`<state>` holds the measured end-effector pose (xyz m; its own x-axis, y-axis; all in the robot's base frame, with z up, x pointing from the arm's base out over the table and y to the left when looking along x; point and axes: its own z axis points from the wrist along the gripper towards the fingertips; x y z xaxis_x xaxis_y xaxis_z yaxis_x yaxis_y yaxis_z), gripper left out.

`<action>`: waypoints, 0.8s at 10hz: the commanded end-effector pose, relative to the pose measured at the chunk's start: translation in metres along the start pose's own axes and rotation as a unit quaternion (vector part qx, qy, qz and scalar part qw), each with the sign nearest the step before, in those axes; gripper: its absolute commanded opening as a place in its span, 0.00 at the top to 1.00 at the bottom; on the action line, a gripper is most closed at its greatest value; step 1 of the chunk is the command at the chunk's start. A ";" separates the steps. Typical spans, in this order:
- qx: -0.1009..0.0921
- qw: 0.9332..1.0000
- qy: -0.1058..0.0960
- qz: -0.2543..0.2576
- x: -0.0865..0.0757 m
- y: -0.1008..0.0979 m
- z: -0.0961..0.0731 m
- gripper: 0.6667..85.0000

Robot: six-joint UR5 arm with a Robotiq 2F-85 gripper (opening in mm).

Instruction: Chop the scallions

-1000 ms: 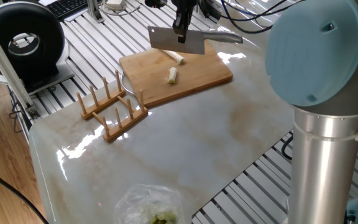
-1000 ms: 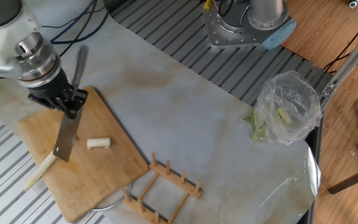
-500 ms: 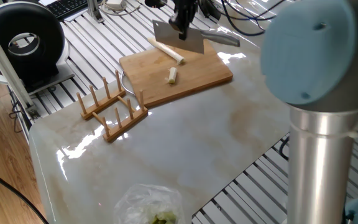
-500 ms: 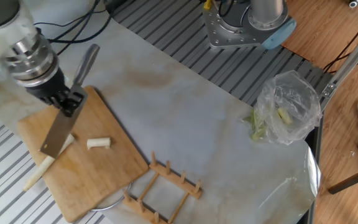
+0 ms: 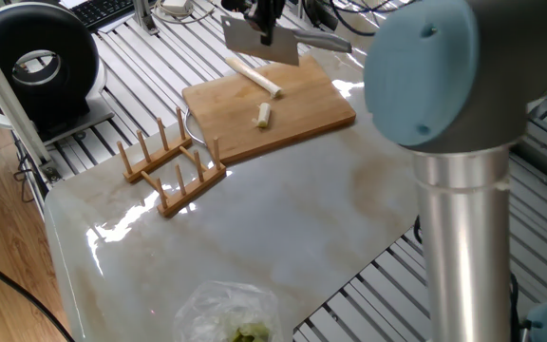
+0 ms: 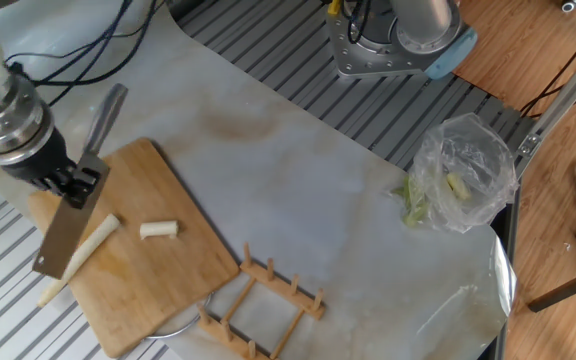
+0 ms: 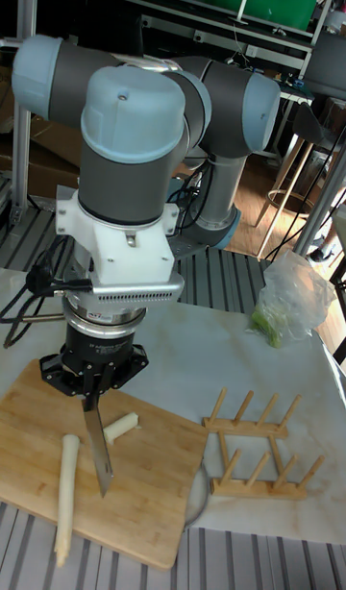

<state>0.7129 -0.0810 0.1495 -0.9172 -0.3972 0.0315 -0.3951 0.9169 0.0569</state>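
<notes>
My gripper (image 6: 74, 181) is shut on a steel cleaver (image 6: 60, 237) partway along the blade's spine. The blade hangs over the far end of the bamboo cutting board (image 6: 163, 275). Two pale scallions lie on the board. The long stalk (image 6: 86, 250) runs partly under the blade and off the board's edge, and a short cut piece (image 6: 158, 230) lies apart from it. In the one fixed view the cleaver (image 5: 259, 38) sits above the long stalk (image 5: 256, 78) and the short piece (image 5: 263, 115). In the tall view the blade (image 7: 99, 451) hangs edge-on between stalk (image 7: 65, 494) and piece (image 7: 120, 427).
A wooden peg rack (image 6: 268, 300) stands just off the board's near corner, with a metal ring (image 6: 173, 325) showing under the board. A clear plastic bag (image 6: 458, 170) with green bits lies at the table's other end. The arm's base (image 6: 398, 40) stands beyond the marble top.
The gripper has carried the cleaver away from the short piece, toward the board's outer end. The long stalk now shows more fully. Neither scallion piece has moved.
</notes>
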 end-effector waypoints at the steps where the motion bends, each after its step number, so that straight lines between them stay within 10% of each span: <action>1: -0.019 0.998 -0.011 -0.054 -0.012 0.008 -0.001 0.99; 3: 0.018 0.996 -0.020 -0.084 -0.019 -0.011 -0.001 0.99; 8: 0.018 0.972 -0.043 -0.231 -0.051 -0.032 -0.002 0.99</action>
<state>0.7504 -0.0838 0.1487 -0.7273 -0.6849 -0.0450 -0.6863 0.7264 0.0360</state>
